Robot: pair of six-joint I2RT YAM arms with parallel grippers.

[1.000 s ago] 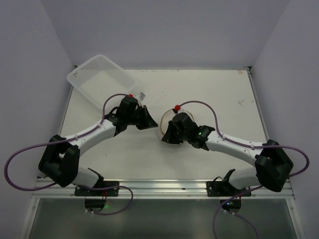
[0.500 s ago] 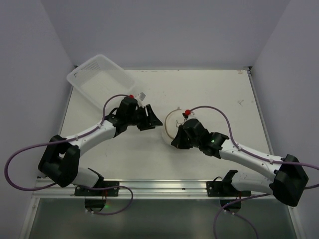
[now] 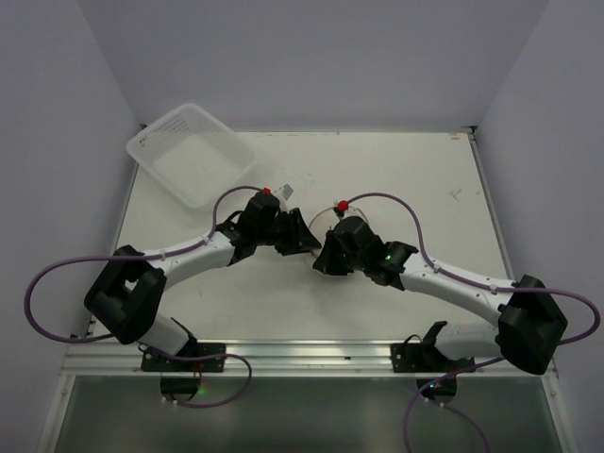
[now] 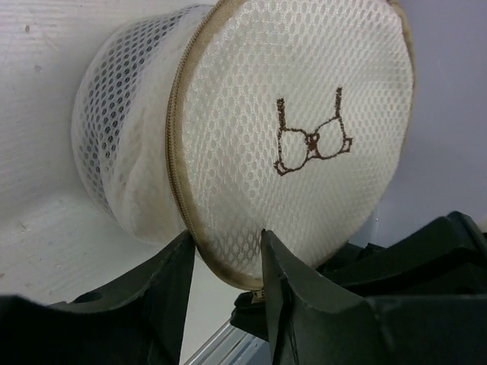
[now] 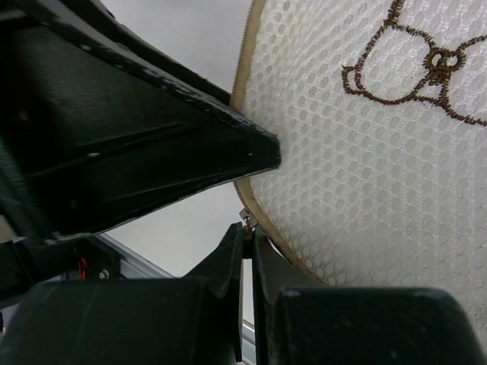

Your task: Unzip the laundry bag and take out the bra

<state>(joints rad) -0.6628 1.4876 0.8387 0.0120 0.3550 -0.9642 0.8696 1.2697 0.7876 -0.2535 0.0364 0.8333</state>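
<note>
The white table (image 3: 425, 179) carries both arms, which reach from its near edge to its middle. There the laundry bag (image 4: 297, 137) turns its flat face toward them. The right gripper (image 5: 245, 232) is pinched together on the zip pull (image 5: 244, 220). The left gripper (image 4: 226, 243) stands apart, straddling the zipped rim. A clear tub (image 3: 156, 142) sits at the far-left corner.

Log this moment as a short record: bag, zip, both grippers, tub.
bag: round cream-white mesh laundry bag, between the two grippers
zip: closed where visible
left gripper: open, fingers straddling the bag's rim
right gripper: shut on the small metal zip pull
tub: clear rectangular plastic tub, far-left corner, untouched
</note>
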